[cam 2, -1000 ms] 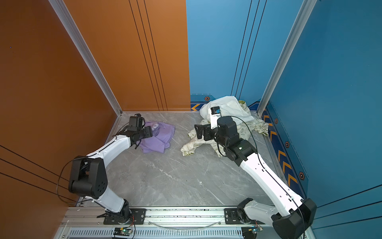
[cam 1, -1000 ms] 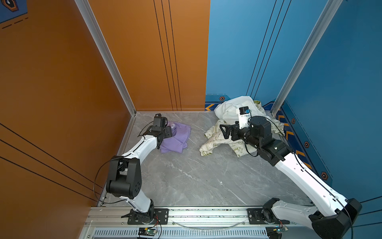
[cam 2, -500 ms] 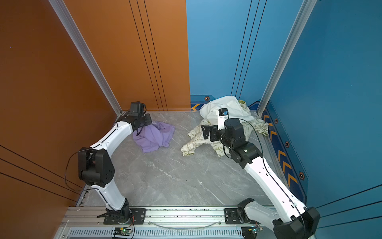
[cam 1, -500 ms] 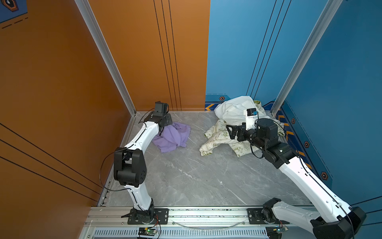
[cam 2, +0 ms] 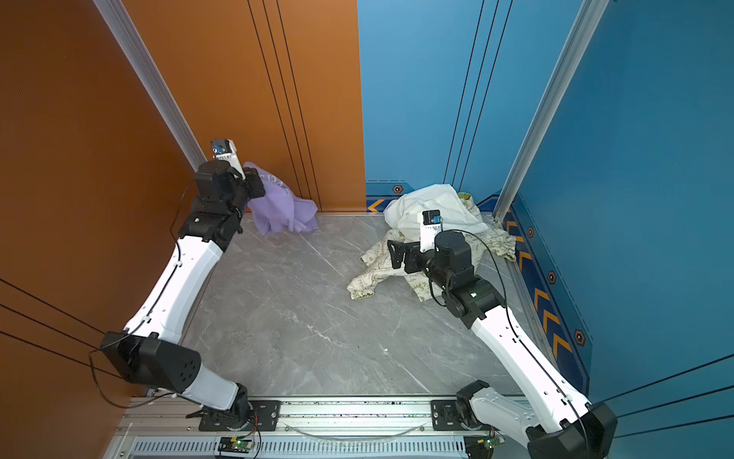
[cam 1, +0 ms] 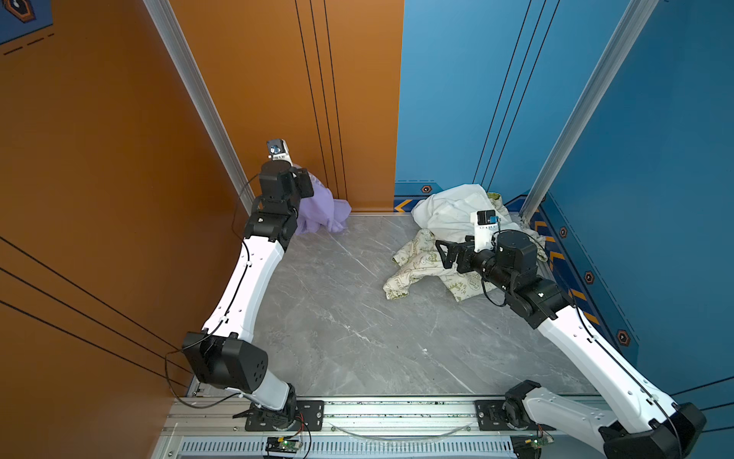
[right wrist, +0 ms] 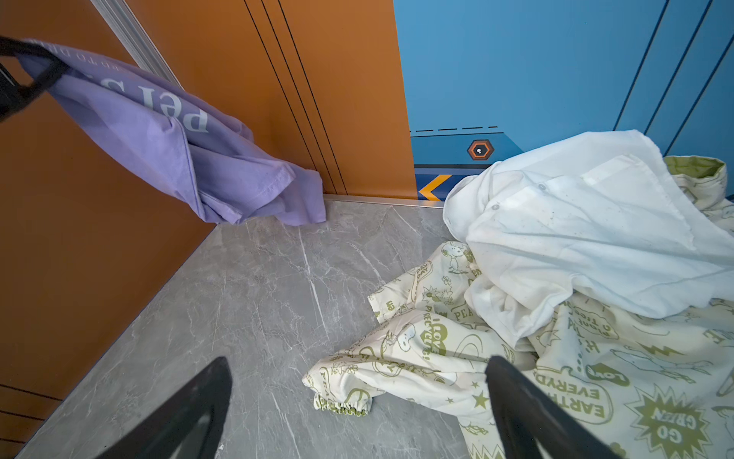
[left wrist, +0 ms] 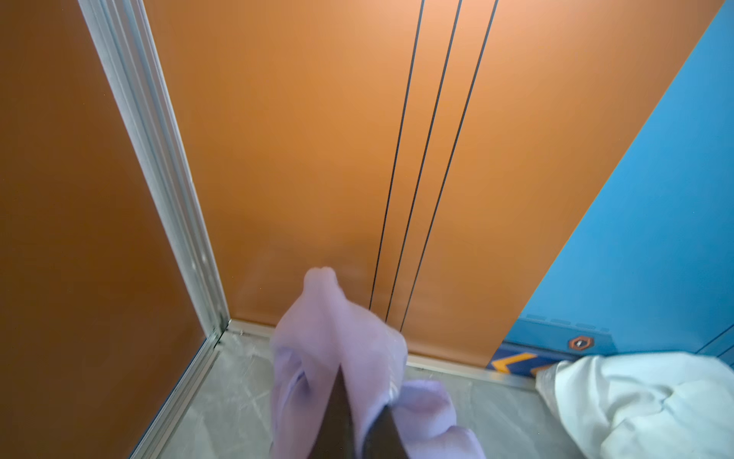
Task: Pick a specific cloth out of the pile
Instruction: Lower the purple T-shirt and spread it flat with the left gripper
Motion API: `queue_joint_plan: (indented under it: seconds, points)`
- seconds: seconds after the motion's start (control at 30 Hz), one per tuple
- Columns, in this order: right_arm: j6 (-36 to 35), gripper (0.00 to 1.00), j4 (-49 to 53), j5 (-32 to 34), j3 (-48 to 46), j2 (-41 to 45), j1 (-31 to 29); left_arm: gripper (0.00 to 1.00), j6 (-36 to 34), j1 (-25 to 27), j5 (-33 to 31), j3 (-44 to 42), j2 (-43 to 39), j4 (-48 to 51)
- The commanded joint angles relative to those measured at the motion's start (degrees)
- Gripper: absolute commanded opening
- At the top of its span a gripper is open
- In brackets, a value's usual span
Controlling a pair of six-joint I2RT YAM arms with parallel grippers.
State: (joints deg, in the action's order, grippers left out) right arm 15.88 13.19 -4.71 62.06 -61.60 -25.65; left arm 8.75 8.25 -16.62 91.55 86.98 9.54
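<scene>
The cloth (cam 1: 322,210), a lilac T-shirt with white lettering, hangs from my left gripper (cam 1: 306,186) near the back left corner, its lower end trailing by the floor at the orange wall. In both top views the left gripper (cam 2: 257,183) is shut on its upper folds. The left wrist view shows the gripper (left wrist: 363,397) shut with the cloth (left wrist: 329,318) bunched over the fingers. The cloth (right wrist: 167,151) stands apart from the pile. The pile's white shirt (cam 1: 449,214) lies on a cream green-print cloth (cam 1: 417,264) at the back right. My right gripper (cam 1: 445,254) hovers open over the cream cloth (right wrist: 437,349), empty.
Orange walls (cam 1: 278,99) close the left and back left, blue walls (cam 1: 655,179) the back right and right. Grey marble floor (cam 1: 357,318) lies bare between the two arms. A metal rail (cam 1: 397,409) with both arm bases runs along the front edge.
My left gripper shut on the lilac cloth and lifted it off the floor toward the back left corner. My right arm drew back a little to the right, still open.
</scene>
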Motion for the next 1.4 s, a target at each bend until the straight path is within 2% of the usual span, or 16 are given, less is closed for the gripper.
queue_joint_plan:
  seconds: [0.0, 0.1, 0.13, 0.27, 0.4, 0.43, 0.57, 0.8, 1.03, 1.37]
  points:
    - [1.3, 1.0, -1.7, -3.1, -0.7, 0.4, 0.4, 0.0, 0.5, -0.6, -4.2, -14.0, 0.0, -3.6]
    - [0.9, 1.0, -1.1, -4.0, -0.9, 0.3, 0.4, 0.07, 7.1, -1.7, -5.5, -23.6, -0.3, 1.7]
    - [0.8, 1.0, -0.9, -4.1, -0.9, 0.3, 0.4, 0.13, 9.1, -2.2, -4.0, -26.4, -0.2, 3.6]
    - [0.3, 1.0, -0.4, -4.6, -1.0, 0.1, 0.5, 0.46, 10.7, -2.6, 1.9, -34.4, -2.2, 3.5]
    - [0.4, 1.0, -0.4, -5.3, -0.9, -0.7, 0.5, 0.84, 8.7, -2.9, 6.2, -33.6, -5.7, 2.1]
    - [0.6, 1.0, -0.5, -5.4, -0.7, -0.9, 0.5, 0.96, 8.3, -3.0, 7.6, -32.9, -6.3, 1.8]
    - [1.3, 1.0, -1.0, -5.6, -1.0, -1.1, 0.4, 0.98, 9.3, -3.1, 11.0, -26.2, -5.6, 1.7]
    - [0.8, 1.0, -0.5, -5.6, -1.8, -0.2, 0.4, 0.98, 15.5, -4.6, 16.8, -22.5, 2.8, 0.3]
    - [0.0, 1.0, 0.2, -5.5, -2.7, 0.5, 0.8, 0.98, 22.4, -6.1, 21.8, -26.5, 9.6, -0.4]
    - [1.3, 1.0, -0.3, -6.5, -3.0, -1.5, 0.7, 0.98, 26.8, -4.2, 22.6, -36.2, 13.1, -3.6]
